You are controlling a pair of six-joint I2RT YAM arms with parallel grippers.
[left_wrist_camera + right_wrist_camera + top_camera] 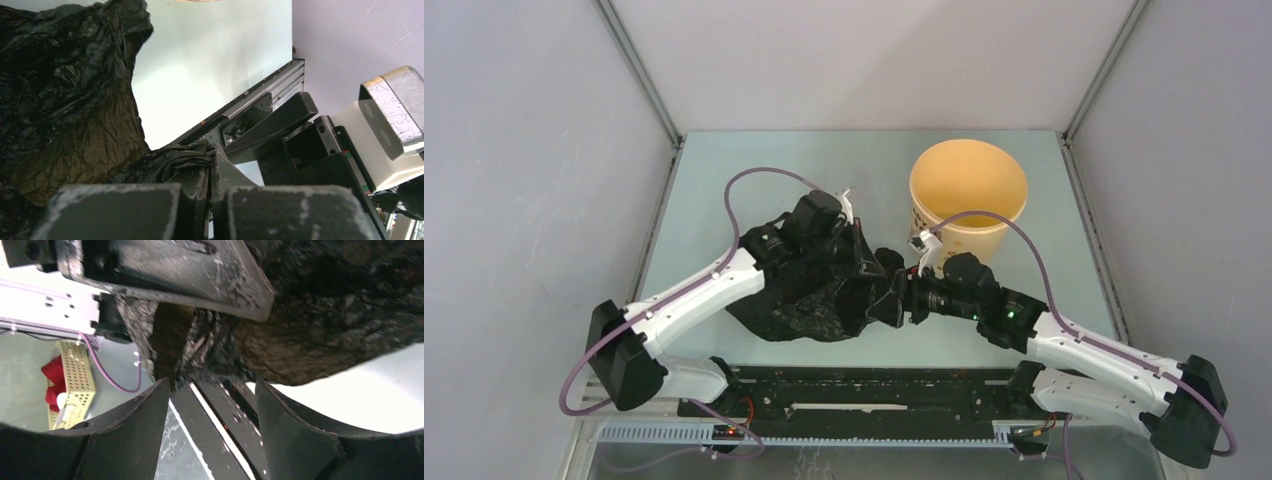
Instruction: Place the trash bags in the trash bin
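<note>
While the left claw [210, 162] is clamped shut on a fold of the trash bag [809, 300], the right claw [212, 390] stands with its jaws apart; the crumpled film lies just ahead of them and nothing is between them. The bag hangs loose and black from the left claw, above the table [724, 180], to the left of the bin [954, 190] and a little nearer the robot than it, its closest edge just beside the bin's wall. None of it is inside. The bin stands upright with its mouth open, and nothing shows in it.

The step in hand appears to be gathering: one side of the bag is secured and the side toward the bin is not yet taken. The next move calls for the right claw to close on the film before it. The left claw would then open and let go, leaving the bag held by the right claw. Since the bag spreads wider than the bin, it probably needs bunching before it goes in, or a trailing fold may catch the rim.
</note>
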